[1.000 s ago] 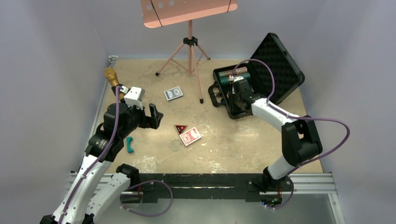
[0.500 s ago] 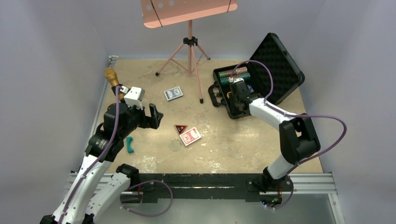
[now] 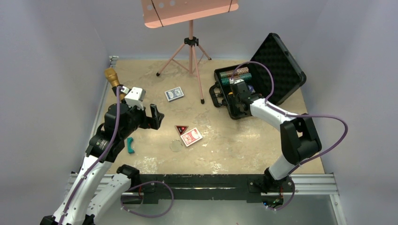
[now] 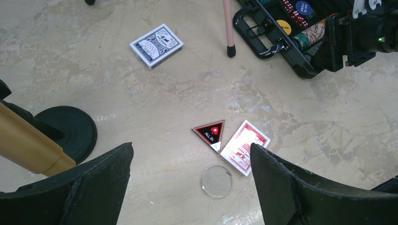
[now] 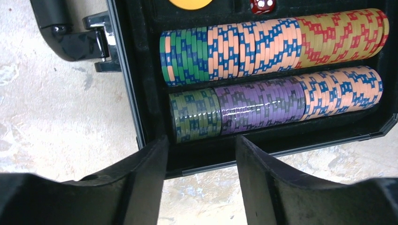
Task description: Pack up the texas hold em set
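Note:
The black case (image 3: 282, 64) stands open at the back right, its lid up. Rows of striped poker chips (image 5: 272, 42) fill its tray. My right gripper (image 3: 238, 101) hangs over the case's near wall (image 5: 281, 143), open and empty (image 5: 201, 140), fingertips just short of the chips. The red deck (image 3: 191, 137) (image 4: 245, 146), the triangular red-black button (image 3: 181, 129) (image 4: 210, 133) and the blue deck (image 3: 174, 94) (image 4: 156, 45) lie on the table. My left gripper (image 3: 155, 117) is open and empty (image 4: 190, 154), held above the button and red deck.
A clear round disc (image 4: 216, 180) lies beside the red deck. A gold microphone (image 3: 112, 77) on a black base stands at the left, a small teal piece (image 3: 130, 145) near my left arm. A pink music stand's tripod (image 3: 191, 56) has a foot (image 4: 230, 49) by the case handle (image 4: 257, 35).
My right gripper has shifted slightly toward the front and to the left over the case. The left arm and the loose items have not moved.

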Controlling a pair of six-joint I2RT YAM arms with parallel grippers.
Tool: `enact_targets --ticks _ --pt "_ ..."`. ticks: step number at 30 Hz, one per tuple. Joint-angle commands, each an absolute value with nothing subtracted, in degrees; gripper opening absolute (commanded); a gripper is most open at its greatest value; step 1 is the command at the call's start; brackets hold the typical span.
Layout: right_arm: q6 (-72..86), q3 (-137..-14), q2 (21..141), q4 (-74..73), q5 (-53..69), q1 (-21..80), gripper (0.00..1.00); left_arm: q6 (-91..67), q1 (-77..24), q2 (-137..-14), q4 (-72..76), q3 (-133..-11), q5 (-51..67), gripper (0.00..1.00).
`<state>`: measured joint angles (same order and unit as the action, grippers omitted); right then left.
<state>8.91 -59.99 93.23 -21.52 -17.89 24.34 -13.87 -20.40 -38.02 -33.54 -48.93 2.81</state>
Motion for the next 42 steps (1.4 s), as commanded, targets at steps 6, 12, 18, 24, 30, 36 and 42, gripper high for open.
enact_targets --ticks 6,12,18,24,30,36,42 --pt "8.82 -62.93 88.18 -22.98 -14.16 24.5 0.6 -12.92 -20.57 -37.79 -31.89 -48.96 3.17 0.98" --pt "8.51 -61.45 84.72 -21.6 -11.66 24.52 0.58 -12.83 -20.57 -37.79 -31.9 -48.96 3.08 0.98" --pt "7.72 -57.85 76.48 -18.33 -5.11 24.52 0.59 -12.58 -20.57 -37.88 -32.15 -49.0 2.48 0.98" --pt "8.68 -55.37 70.79 -16.55 4.28 24.51 0.6 -12.52 -21.29 -39.74 -31.31 -48.53 4.55 0.93" --pt "12.65 -51.34 66.51 -13.91 7.64 24.61 0.59 -11.49 -25.65 -45.69 -31.55 -49.01 3.23 0.92" --pt "16.89 -44.24 63.32 -7.99 12.94 24.93 0.59 -10.53 -30.66 -57.0 -32.01 -51.49 0.29 0.91" --pt "20.55 -39.72 64.56 -2.68 13.49 26.81 0.59 -11.77 -31.1 -68.35 -31.52 -54.33 1.69 0.91"
